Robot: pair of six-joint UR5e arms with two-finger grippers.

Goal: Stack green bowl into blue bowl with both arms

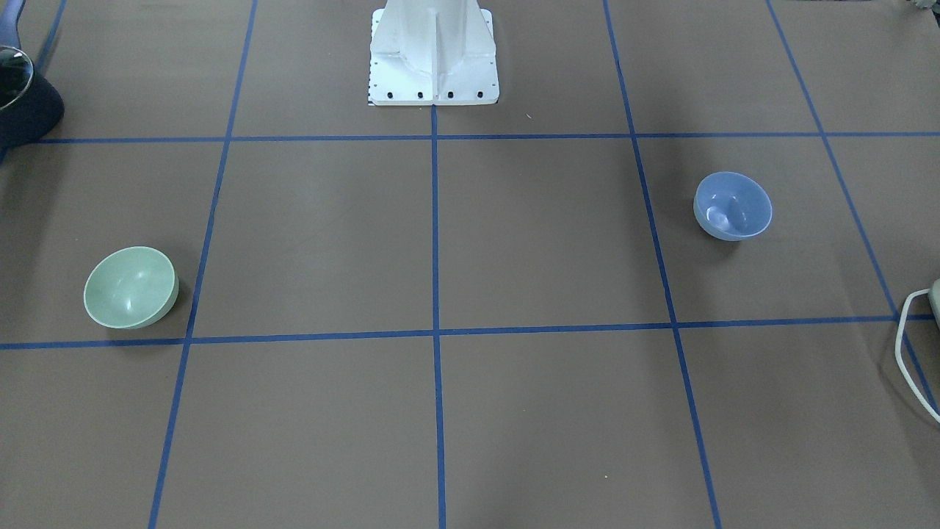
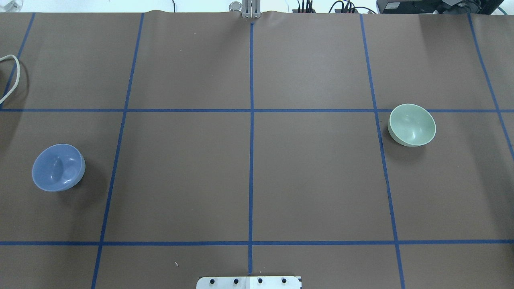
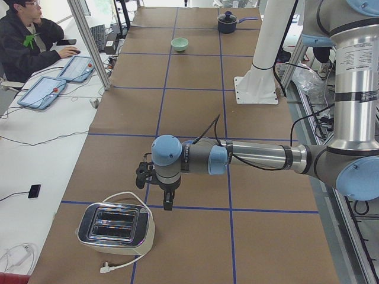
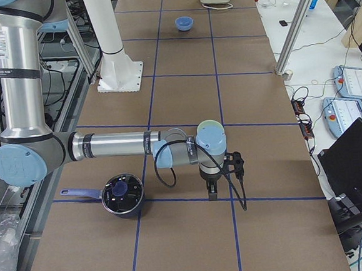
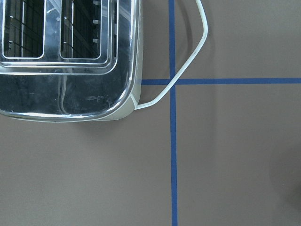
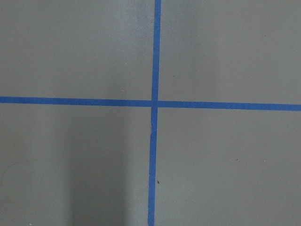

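Observation:
The green bowl [image 1: 131, 286] stands upright on the brown table, on the overhead view's right [image 2: 412, 125] and far off in the exterior left view [image 3: 179, 44]. The blue bowl [image 1: 733, 206] stands upright on the overhead view's left [image 2: 58, 167] and far off in the exterior right view [image 4: 184, 23]. The bowls are far apart. My left gripper [image 3: 168, 204] hangs over the table beside a toaster, away from both bowls. My right gripper [image 4: 211, 194] hangs over a tape line beside a pot. Both show only in the side views, so I cannot tell whether they are open or shut.
A chrome toaster [image 5: 66, 56] with a white cord [image 5: 188, 70] stands at the table's left end. A dark pot [image 4: 123, 193] with a blue handle stands at the right end. The white base mount [image 1: 433, 55] is at the robot's edge. An operator [image 3: 26, 35] sits beyond the far side.

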